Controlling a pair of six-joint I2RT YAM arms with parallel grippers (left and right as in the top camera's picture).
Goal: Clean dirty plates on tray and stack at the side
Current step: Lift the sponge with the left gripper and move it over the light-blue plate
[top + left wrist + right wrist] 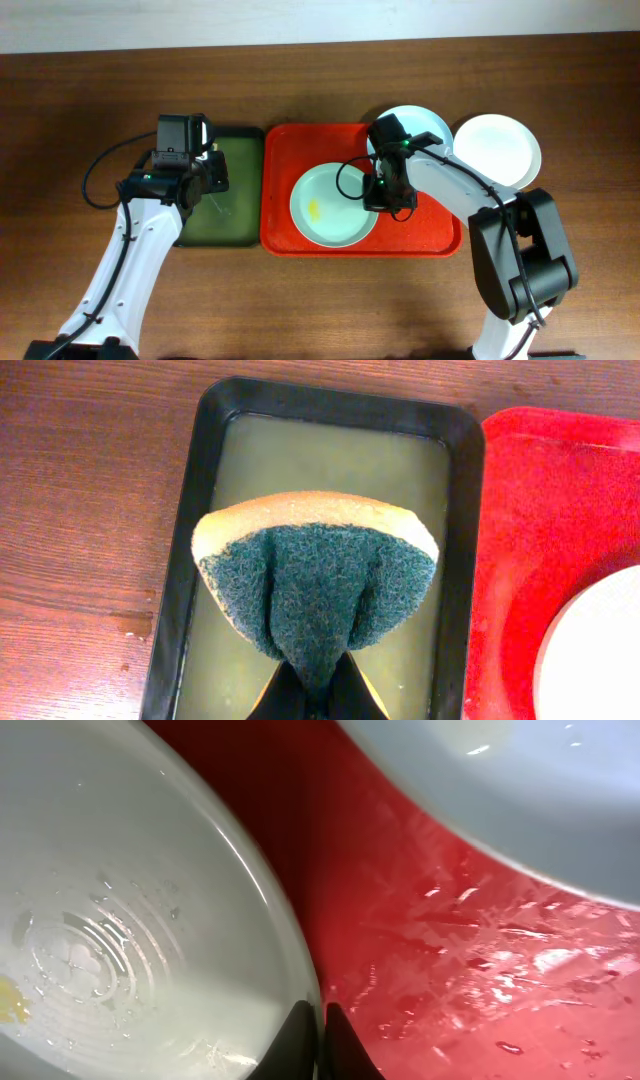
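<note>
Right now I am pinching a sponge (315, 575) in my left gripper (320, 685). The jaws are squeezing it together at its lower end, so its dark green scouring face is bunching into folds toward my wrist camera, and its pale yellow foam back is showing along the top edge. I am holding it above the green tray (190, 510), which is lying just beside the left side of the red tray (280, 215) on the wooden table (300, 300).

My right gripper (320, 1030) is reaching down at the right edge of the smeared plate (335, 205). The jaws are clamping together on its thin rim, one finger over the plate's inside and the other over the wet red floor. That pale blue-green plate is lying flat in the middle of the red tray, and a small yellow smear (316, 209) is showing left of its centre.

Another pale blue-green plate, the second plate (425, 125), is sitting at the far right corner of the red tray. The white plate (497, 148) is resting on the table just beside it, off the tray; I cannot tell whether the two are touching.
</note>
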